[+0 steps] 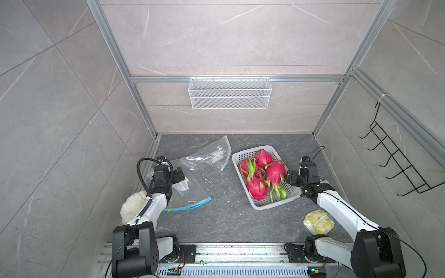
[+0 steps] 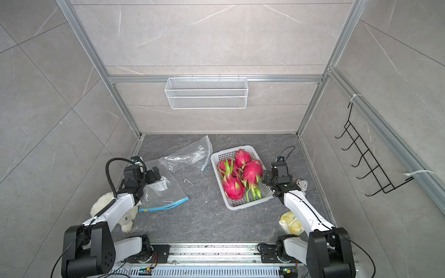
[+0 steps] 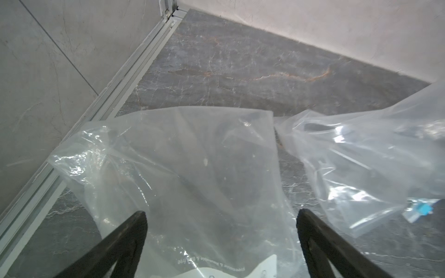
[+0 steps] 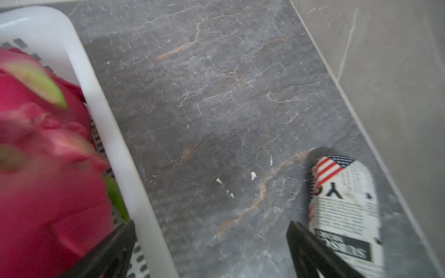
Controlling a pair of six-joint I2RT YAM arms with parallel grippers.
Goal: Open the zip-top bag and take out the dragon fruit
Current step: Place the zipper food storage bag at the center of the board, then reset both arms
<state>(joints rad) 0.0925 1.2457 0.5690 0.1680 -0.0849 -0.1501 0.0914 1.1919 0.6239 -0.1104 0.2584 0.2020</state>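
Two widely spread fingers (image 4: 110,248) of the right gripper (image 4: 210,223), holding nothing, straddle the right-hand rim of the white plastic basket (image 4: 106,125). One is just beside a fruit (blurred up close), its mate outside, near a newspaper-print object (image 4: 344,204) with a flag. All four dragon fruit (image 1: 275,172) lie inside the basket, piled touching one another. Left of the basket, the left gripper (image 3: 221,216), its fingers equally spread and empty, hangs over a flat clear zip-top bag (image 3: 192,168) with a blue seal; whether it touches the film I cannot tell. A second bag (image 1: 207,156), crumpled, lies nearer the basket, by its far left corner.
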